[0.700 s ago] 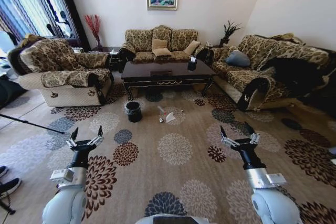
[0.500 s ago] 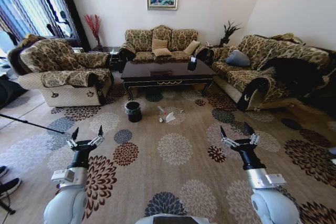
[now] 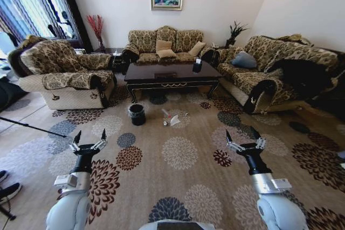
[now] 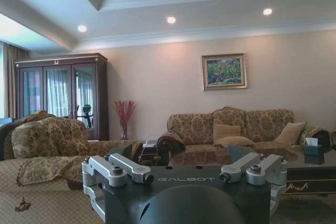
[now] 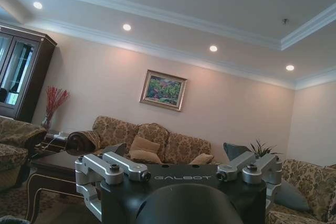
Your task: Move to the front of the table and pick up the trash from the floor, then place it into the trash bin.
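Both grippers, left gripper (image 3: 87,144) and right gripper (image 3: 243,143), hang spread and empty; drive straight toward the far crumpled white paper trash (image 3: 174,120), right of the small black lined trash bin (image 3: 137,113)

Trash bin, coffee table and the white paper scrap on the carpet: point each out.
trash bin (image 3: 137,115), head view, black side wall.
coffee table (image 3: 170,71), head view, glossy top.
white paper scrap (image 3: 174,120), head view, its middle.
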Tool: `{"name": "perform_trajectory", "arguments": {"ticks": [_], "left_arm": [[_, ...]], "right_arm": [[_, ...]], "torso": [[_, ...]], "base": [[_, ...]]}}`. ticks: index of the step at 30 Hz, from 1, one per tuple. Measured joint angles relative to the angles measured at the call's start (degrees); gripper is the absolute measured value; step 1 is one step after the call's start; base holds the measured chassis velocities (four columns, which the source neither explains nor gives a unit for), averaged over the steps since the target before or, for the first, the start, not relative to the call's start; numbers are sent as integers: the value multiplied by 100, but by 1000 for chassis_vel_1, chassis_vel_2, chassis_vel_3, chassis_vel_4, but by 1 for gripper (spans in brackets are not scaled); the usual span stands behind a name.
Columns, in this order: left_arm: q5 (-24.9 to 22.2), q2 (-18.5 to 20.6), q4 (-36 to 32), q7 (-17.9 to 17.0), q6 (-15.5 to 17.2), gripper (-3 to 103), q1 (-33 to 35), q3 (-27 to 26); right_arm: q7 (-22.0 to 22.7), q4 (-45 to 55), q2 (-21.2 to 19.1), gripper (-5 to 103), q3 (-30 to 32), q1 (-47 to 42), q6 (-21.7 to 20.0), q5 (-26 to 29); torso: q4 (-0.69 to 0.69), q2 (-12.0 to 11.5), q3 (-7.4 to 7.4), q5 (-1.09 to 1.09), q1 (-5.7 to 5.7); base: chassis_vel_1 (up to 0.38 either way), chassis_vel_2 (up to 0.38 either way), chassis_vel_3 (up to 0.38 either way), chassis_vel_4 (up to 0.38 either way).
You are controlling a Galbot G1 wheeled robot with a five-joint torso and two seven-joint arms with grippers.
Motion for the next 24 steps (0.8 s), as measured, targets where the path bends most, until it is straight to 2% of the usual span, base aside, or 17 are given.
{"name": "perform_trajectory", "arguments": {"ticks": [7,12,24], "left_arm": [[72,-38,37,-41,44,100,22,-14],[45,-37,59,-43,45,100,45,-19],[1,-30,-40,-39,45,100,134,-14]], "right_arm": [[-1,-1,14,100,0,-13,6,3],[3,-11,32,100,0,-27,14,8],[32,-75,49,100,-1,-26,53,43]], "torso": [[0,-5,-2,0,-2],[0,-95,-48,0,-44],[0,-487,-267,0,-220]], "base": [[0,0,0,0],[0,0,0,0],[0,0,0,0]]}}
